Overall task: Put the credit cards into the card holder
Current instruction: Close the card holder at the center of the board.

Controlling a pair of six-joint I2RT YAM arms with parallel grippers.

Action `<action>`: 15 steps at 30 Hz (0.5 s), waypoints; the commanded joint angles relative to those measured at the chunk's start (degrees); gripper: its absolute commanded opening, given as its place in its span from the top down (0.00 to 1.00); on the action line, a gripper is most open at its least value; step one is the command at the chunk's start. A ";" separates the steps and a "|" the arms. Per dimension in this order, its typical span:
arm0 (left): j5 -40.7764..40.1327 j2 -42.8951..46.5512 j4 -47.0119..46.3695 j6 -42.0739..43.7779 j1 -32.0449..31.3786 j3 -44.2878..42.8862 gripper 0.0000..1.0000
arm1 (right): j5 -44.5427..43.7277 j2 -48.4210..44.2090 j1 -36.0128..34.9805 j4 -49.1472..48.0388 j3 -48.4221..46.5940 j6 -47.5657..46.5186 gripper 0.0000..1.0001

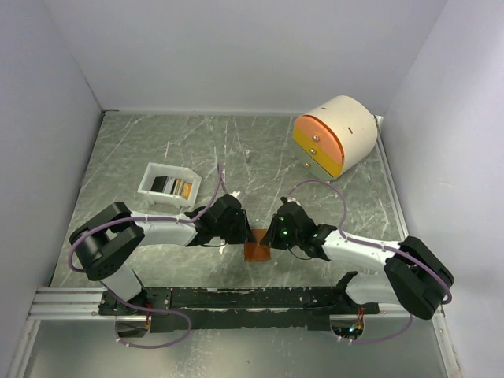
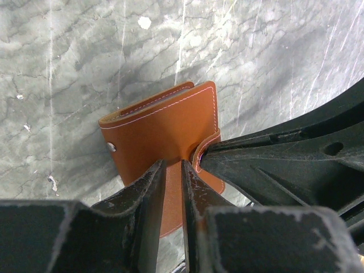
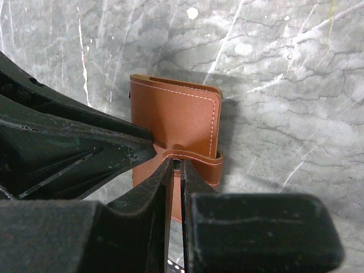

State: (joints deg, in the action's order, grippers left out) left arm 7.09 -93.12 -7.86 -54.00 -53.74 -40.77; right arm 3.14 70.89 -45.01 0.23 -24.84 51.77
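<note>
The wallet (image 1: 257, 252) sat closed between both grippers, near the table's (image 1: 157, 142) front middle. The left gripper (image 2: 172, 166) rested on its face and the right gripper (image 3: 176, 164) nipped its strap from the opposite side. The cards (image 1: 175, 187) lay well apart in a tray (image 1: 148, 183).

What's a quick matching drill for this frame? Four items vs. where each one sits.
Things:
1. card holder
2. credit cards
3. white tray
4. drawer unit

Places:
a. far right corner of the table
b. lying inside the tray
c. between the left gripper and the right gripper
d. on the table's left half, open side up

Pairs: 1-c, 2-b, 3-d, 4-a
</note>
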 commanded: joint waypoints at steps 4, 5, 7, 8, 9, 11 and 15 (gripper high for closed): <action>1.46 -1.95 2.04 -0.07 -0.41 0.41 0.71 | -1.21 3.16 0.01 3.72 -1.70 -1.21 0.91; 1.61 -2.05 1.81 -0.13 -0.41 0.51 0.71 | -1.40 3.51 -0.06 4.43 -2.04 -1.29 0.91; 1.87 -2.30 1.45 -0.23 -0.41 0.62 0.71 | -1.64 4.38 -0.24 5.36 -2.53 -1.60 0.91; 1.92 -2.40 1.31 -0.20 -0.41 0.61 0.72 | -1.75 4.81 -0.36 5.58 -2.86 -1.80 0.91; 2.03 -2.49 1.27 -0.23 -0.41 0.53 0.72 | -1.88 5.23 -0.52 5.86 -3.03 -1.92 0.91; 2.05 -2.59 1.36 -0.15 -0.41 0.45 0.72 | -2.37 5.96 -0.85 6.52 -3.24 -2.10 0.91; 1.84 -2.25 1.55 -0.13 -0.41 0.43 0.72 | -3.14 7.24 -0.95 8.12 -3.62 -2.11 0.91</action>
State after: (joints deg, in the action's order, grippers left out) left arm 7.14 -93.34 -7.99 -54.04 -53.67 -40.77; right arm 3.22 74.37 -45.12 5.26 -29.19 50.85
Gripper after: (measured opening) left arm 0.283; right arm 0.096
